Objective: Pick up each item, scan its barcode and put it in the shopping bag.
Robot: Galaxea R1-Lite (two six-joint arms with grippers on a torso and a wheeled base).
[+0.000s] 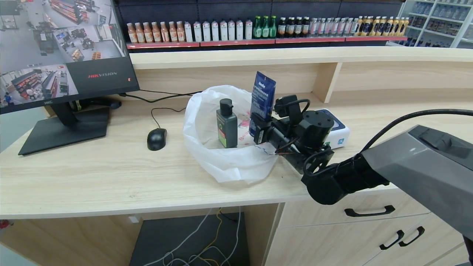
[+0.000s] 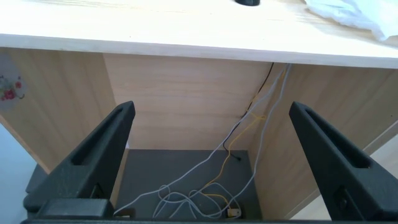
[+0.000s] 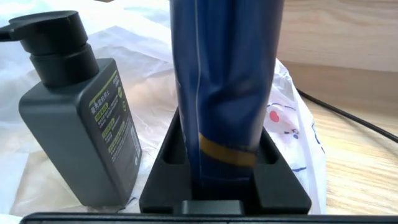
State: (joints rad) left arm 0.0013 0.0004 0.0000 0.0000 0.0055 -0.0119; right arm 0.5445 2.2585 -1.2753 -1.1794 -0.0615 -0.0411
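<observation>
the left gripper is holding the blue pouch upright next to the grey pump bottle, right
No, it is the right gripper that holds the blue pouch upright next to the grey pump bottle, as the head view shows. The left gripper is open and holds nothing, below the counter.

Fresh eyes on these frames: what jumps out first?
The right end effector is shut on a blue pouch, held upright over the white shopping bag at the middle of the counter. Beside the pouch, a dark pump bottle stands upright in the bag's open mouth. At the counter's left end, a monitor shows security-camera feeds.
</observation>
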